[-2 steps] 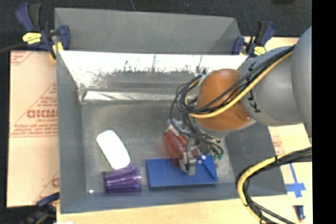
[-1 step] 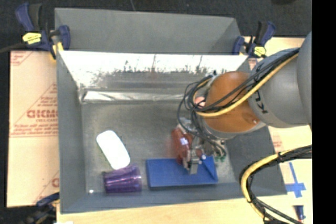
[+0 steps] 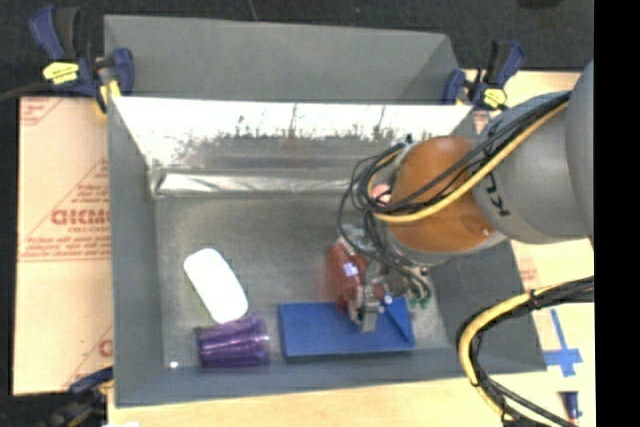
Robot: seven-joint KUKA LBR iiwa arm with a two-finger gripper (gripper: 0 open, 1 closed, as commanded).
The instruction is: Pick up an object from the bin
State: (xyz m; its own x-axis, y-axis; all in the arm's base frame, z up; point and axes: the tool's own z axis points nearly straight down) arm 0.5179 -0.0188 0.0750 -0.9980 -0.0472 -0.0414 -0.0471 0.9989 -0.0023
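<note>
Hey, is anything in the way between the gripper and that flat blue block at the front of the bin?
Nothing visible does. The gripper sits over the right end of the blue block. A reddish thing lies close beside it; the purple cylinder and white oval lie well off to the left.

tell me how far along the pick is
Done: the gripper is down in the bin, at the right end of the flat blue block, beside a red object. In hand: nothing visibly gripped. Left: grasp and lift one thing out. The white oval bar and purple cylinder lie untouched at the left.
</note>
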